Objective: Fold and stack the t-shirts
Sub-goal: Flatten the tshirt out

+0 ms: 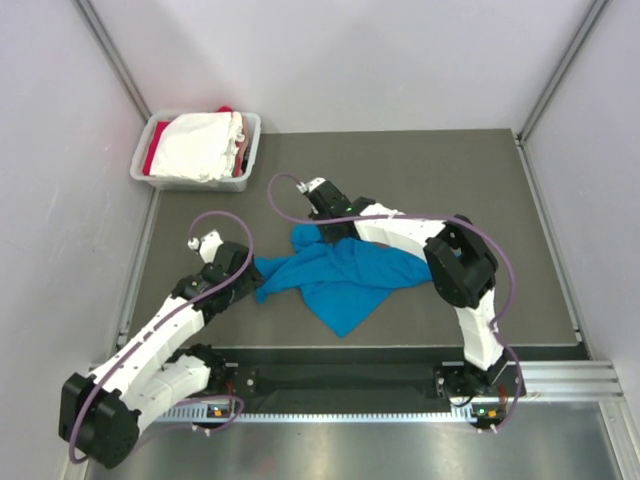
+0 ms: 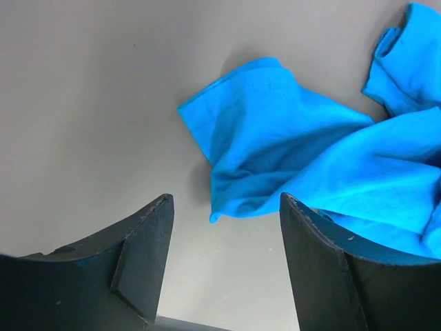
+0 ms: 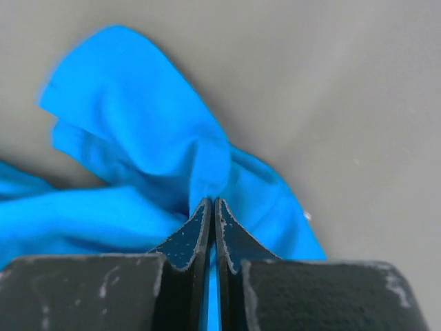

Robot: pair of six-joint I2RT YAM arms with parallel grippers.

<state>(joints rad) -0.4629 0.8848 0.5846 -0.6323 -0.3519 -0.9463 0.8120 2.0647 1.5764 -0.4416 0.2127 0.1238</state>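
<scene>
Grey mat [image 1: 450, 170], blue shirt [image 1: 345, 285] crumpled; right jaws pinching fold; left jaws wide beside it.

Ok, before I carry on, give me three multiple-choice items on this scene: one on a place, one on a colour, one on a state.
1. Where does the grey tub stand?
A. far left corner of the table
B. far right corner
C. between the arm bases

2. What colour is the t-shirt lying loose on the table?
A. red
B. white
C. bright blue

3. The fingers of the right gripper are:
A. wide open over bare table
B. shut on the t-shirt
C. shut on nothing

Key:
1 A, the top view shows it there.
2 C, every view shows blue cloth.
3 B, the right wrist view shows cloth pinched between them.
</scene>
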